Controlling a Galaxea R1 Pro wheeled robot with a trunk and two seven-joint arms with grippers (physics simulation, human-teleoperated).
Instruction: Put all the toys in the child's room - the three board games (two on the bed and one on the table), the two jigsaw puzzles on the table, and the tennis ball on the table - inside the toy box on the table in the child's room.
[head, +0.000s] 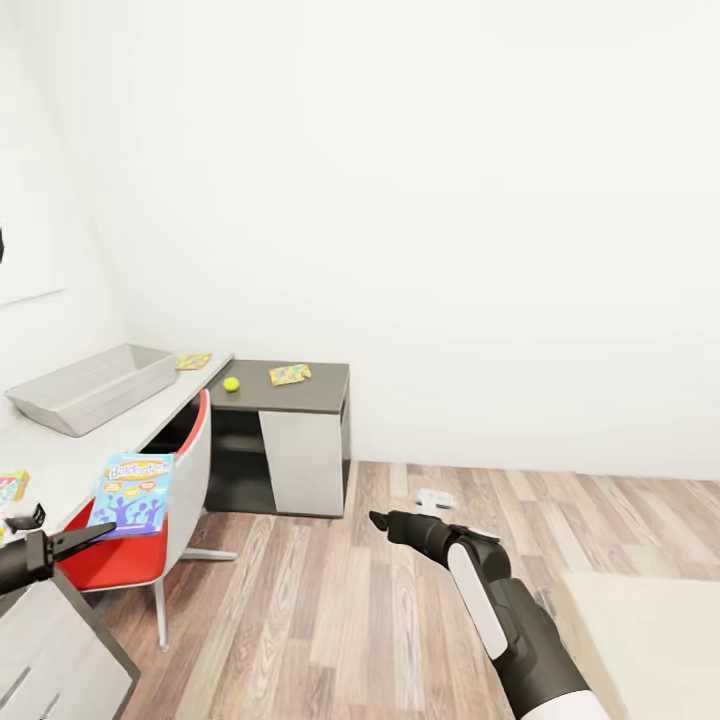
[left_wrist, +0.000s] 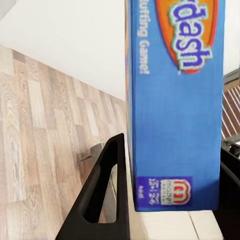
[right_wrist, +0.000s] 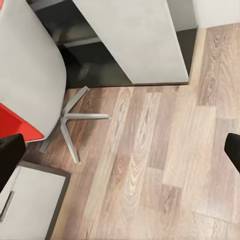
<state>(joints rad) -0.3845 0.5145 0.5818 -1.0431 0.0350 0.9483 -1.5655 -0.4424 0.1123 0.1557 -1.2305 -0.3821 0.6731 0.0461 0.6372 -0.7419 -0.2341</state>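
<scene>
White walls and a wood-plank floor (head: 330, 600) are seen around a long light-grey bench (head: 60, 455) joined at the corner to a lower dark-grey section (head: 310, 392). On the bench a shallow grey toy box (head: 92, 386) is set, with one jigsaw puzzle (head: 192, 361) just beyond it. A second jigsaw puzzle (head: 290, 374) and the tennis ball (head: 231, 384) are found on the dark section, apart from each other. A green-and-red board game (head: 12, 486) is partly seen at the bench's near end. A blue board game (left_wrist: 175, 105) is held upright between the fingers (left_wrist: 102, 195) of the left gripper (head: 70, 542), above a red-seated chair (head: 150, 530). The right gripper (head: 378, 520) is held over the floor with its fingers (right_wrist: 10, 157) spread wide and nothing between them. A corner of the beige bed (head: 650, 640) is visible beside the right arm.
</scene>
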